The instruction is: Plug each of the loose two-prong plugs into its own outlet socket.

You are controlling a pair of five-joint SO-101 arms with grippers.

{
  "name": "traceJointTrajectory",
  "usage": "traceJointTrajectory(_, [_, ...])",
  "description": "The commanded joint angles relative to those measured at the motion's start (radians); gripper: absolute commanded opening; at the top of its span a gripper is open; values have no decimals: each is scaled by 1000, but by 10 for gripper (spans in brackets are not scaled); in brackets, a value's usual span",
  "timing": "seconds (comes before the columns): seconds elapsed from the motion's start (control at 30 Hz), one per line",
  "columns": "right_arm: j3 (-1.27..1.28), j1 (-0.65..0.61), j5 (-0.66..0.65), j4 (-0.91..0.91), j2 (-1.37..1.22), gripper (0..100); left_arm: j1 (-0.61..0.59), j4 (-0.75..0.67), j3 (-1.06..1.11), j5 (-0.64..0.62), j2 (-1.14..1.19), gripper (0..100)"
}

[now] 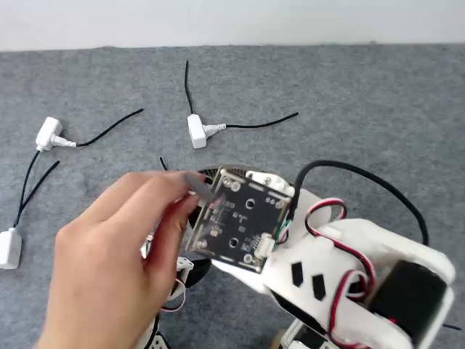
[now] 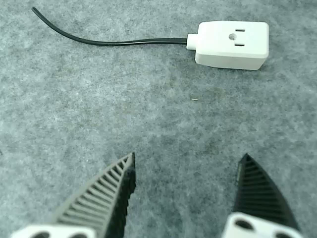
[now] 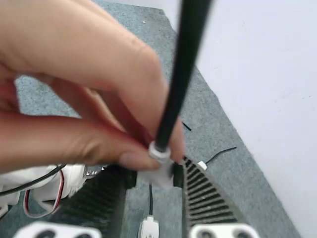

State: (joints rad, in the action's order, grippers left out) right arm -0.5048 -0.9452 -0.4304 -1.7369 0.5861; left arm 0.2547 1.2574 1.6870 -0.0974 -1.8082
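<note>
A: Left side first. What do we enter for the left gripper (image 2: 188, 155)?

B: We record it spread wide with nothing between its jaws, hovering over the gray mat (image 2: 74, 109). An outlet socket (image 2: 232, 44) lies on the mat ahead of it, well apart, slotted face up. Its black cord (image 2: 99, 40) runs off to one side.

A: And the right gripper (image 3: 157, 167)?

B: A person's hand (image 3: 74, 89) pinches a white plug (image 3: 161, 177) right at that gripper. The plug's own black lead (image 3: 181, 74) rises from it. We cannot tell whether the gripper clamps the plug or merely flanks it.

A: What do we log from the high view?

B: The hand is at the wrist board (image 1: 236, 218) of an arm; we cannot assign a side from there. Beyond it on the mat lie two white connectors on black cords, one near the centre (image 1: 197, 131) and one farther left (image 1: 49, 134), well apart. A third white block (image 1: 9, 249) sits at the left edge. Plug or socket: too small for us to say.
</note>
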Motion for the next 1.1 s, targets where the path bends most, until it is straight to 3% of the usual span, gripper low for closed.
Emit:
traceJointTrajectory(0.0, [-32, -19, 12, -19, -10, 181, 3, 6, -4, -11, -9, 316])
traceJointTrajectory(0.2, [-51, -21, 12, -12, -7, 65, 3, 6, -4, -11, -9, 316])
traceJointTrajectory(1.07, [-97, -15, 46, -54, -4, 8, 3, 6, -4, -11, -9, 316])
